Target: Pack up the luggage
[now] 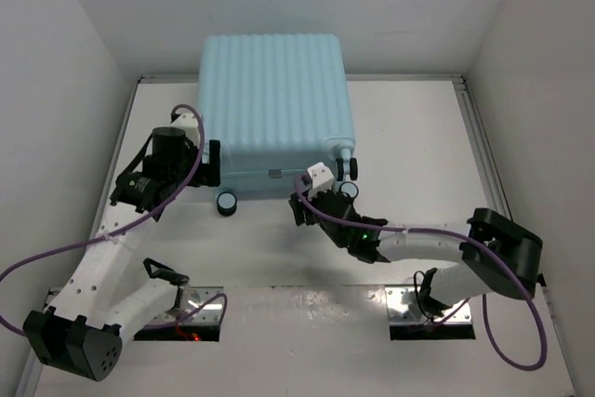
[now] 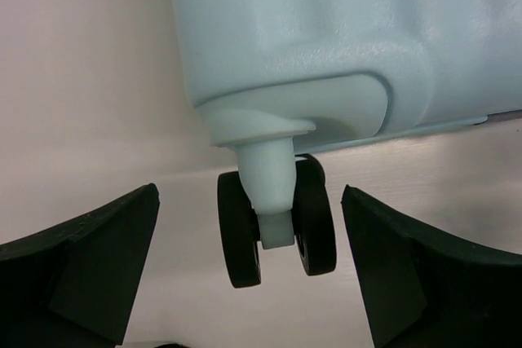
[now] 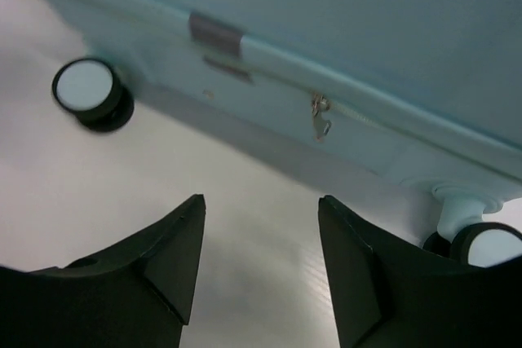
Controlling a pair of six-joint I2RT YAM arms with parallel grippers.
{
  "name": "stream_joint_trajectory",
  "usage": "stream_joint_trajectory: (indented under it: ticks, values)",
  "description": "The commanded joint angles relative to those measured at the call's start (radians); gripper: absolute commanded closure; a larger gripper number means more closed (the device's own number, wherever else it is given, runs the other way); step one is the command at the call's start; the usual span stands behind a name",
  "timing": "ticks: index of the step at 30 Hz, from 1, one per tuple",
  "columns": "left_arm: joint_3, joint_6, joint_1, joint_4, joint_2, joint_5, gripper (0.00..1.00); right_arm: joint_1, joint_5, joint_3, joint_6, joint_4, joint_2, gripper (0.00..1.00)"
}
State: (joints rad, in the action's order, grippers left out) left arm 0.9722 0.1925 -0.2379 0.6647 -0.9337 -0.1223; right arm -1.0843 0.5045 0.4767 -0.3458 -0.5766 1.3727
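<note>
The luggage (image 1: 274,99), a pale aqua-blue ribbed suitcase, lies flat and closed at the back middle of the table, its black caster wheels towards me. My left gripper (image 1: 212,163) is open at its near left corner. In the left wrist view the gripper (image 2: 250,193) has a double caster wheel (image 2: 277,230) just ahead between its spread fingers, not touching. My right gripper (image 1: 299,204) is open and empty just in front of the suitcase's near side. In the right wrist view the gripper (image 3: 263,201) faces the zipper pull (image 3: 320,116) on the seam.
Another caster (image 1: 226,202) stands out at the near left, also seen in the right wrist view (image 3: 86,91); two more (image 1: 349,179) are at the near right corner. White walls close in the table (image 1: 418,155) on the left, right and back.
</note>
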Motion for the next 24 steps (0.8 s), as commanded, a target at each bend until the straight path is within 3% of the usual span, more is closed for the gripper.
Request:
stream_joint_trajectory:
  ticks: [1, 10, 16, 19, 23, 24]
  values:
    - [-0.015, 0.028, -0.02, 0.019, 0.009, -0.048, 0.0, -0.011, 0.164, 0.132, -0.108, 0.07, 0.061, 0.42]
    - [0.003, 0.088, -0.047, 0.019, -0.037, -0.049, 0.0, 0.067, 0.25, 0.338, -0.337, 0.317, 0.238, 0.47]
    - [0.014, 0.088, -0.047, 0.019, -0.037, -0.082, 0.0, 0.095, 0.258, 0.387, -0.42, 0.362, 0.31, 0.49]
    - [-0.006, 0.088, -0.047, 0.019, -0.037, -0.082, 0.0, 0.119, 0.262, 0.376, -0.42, 0.295, 0.33, 0.58]
    - [-0.017, 0.099, -0.014, 0.01, -0.037, -0.062, 0.0, 0.132, 0.247, 0.315, -0.346, 0.083, 0.344, 0.84]
    - [-0.017, 0.099, -0.014, 0.01, -0.048, -0.062, 0.0, 0.132, 0.24, 0.303, -0.291, 0.043, 0.347, 0.87]
